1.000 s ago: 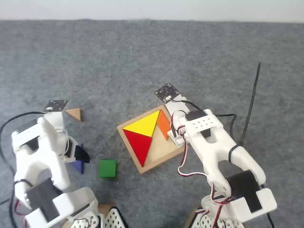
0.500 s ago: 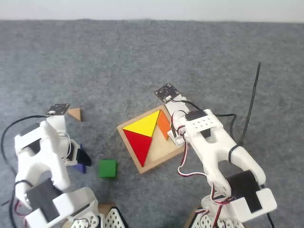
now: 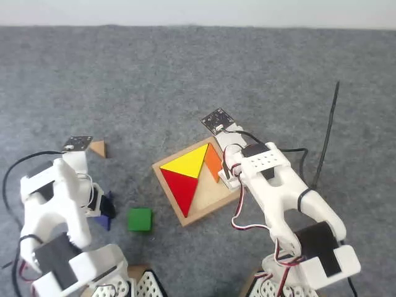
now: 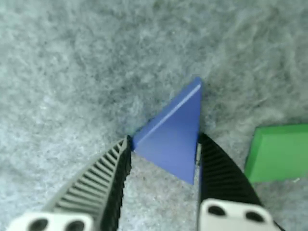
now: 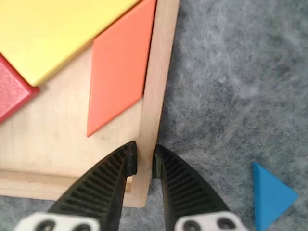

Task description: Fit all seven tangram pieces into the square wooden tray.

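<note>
Left gripper [image 4: 162,143] has drawn slightly back toward its base and settled around the blue triangle [image 4: 173,137]; right arm unchanged.

Step in hand, as judged: pickup of the blue triangle, which lies on the grey felt just beside the green square [image 4: 279,151] and well apart from the tray [image 3: 213,195]. Jaws stand part open, one on each flank of the piece, both apparently touching it. Right gripper [image 5: 143,161] is nearly closed, pinching the tray wall near the orange parallelogram [image 5: 120,67], likely steadying it. One sharp corner of the triangle points away from the wrist, past the fingertips, and its long edge runs along the right-hand finger. Next move likely needs a clean lift, a carry to the bare wood, and a turn to seat it.
</note>
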You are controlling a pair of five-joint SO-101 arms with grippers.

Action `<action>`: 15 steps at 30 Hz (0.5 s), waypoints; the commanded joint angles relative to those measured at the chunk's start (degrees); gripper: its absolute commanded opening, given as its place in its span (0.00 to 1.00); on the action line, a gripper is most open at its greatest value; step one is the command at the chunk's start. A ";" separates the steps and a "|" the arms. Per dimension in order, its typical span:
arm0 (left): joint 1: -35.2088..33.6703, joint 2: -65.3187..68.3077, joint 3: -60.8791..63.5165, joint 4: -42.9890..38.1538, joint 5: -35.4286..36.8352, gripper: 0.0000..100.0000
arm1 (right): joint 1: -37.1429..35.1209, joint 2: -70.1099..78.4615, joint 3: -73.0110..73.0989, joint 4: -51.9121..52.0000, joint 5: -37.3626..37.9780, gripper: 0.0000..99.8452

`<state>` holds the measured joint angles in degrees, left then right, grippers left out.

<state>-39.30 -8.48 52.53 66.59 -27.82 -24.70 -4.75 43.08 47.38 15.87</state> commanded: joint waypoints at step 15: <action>0.18 -0.79 -0.04 -0.62 -0.44 0.18 | -1.27 -0.48 0.18 -0.40 0.79 0.01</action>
<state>-39.21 -8.48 52.53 66.59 -27.74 -24.70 -4.75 43.08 47.38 15.87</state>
